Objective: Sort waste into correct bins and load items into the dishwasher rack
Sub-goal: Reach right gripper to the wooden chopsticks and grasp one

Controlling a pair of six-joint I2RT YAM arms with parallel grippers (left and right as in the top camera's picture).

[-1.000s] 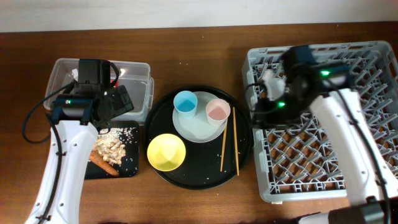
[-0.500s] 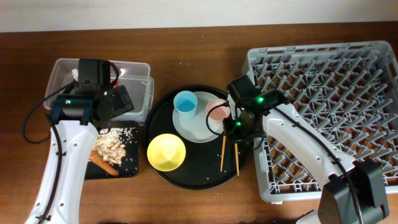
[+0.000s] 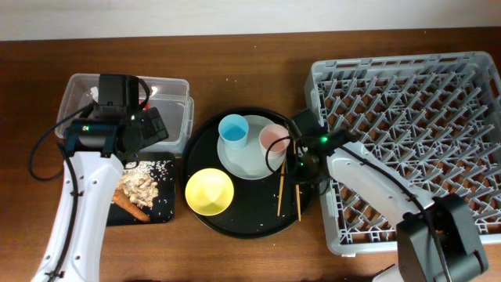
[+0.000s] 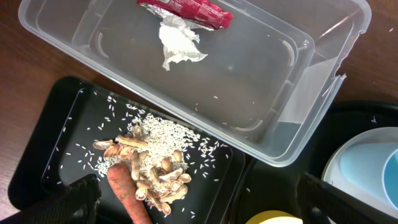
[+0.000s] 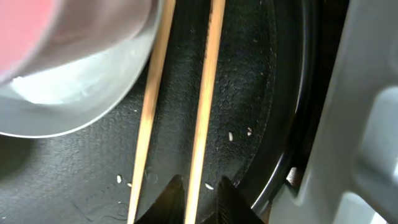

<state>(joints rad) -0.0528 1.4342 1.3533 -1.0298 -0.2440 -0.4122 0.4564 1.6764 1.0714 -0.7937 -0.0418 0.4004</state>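
Note:
My right gripper (image 3: 300,162) (image 5: 199,186) is low over the round black tray, open only narrowly, its fingertips either side of the right one of two wooden chopsticks (image 3: 297,188) (image 5: 205,93). The blue cup (image 3: 233,130) and pink cup (image 3: 273,139) stand on the pale plate (image 3: 250,164), with the yellow bowl (image 3: 209,192) beside it. My left gripper (image 3: 149,131) (image 4: 205,208) is wide open and empty above the black rectangular tray (image 4: 56,137), which holds food scraps (image 4: 155,174) and the sausage-like piece (image 4: 127,196). The clear tub (image 4: 261,81) holds the red wrapper (image 4: 186,7) and the tissue (image 4: 177,43).
The large grey dishwasher rack (image 3: 407,141) fills the right side, its left wall close beside my right gripper. The round black tray (image 3: 250,223) sits in the middle. Rice grains are scattered on both black trays.
My right arm has swung from over the rack's back left down to the chopsticks on the round tray. The left arm has not moved.

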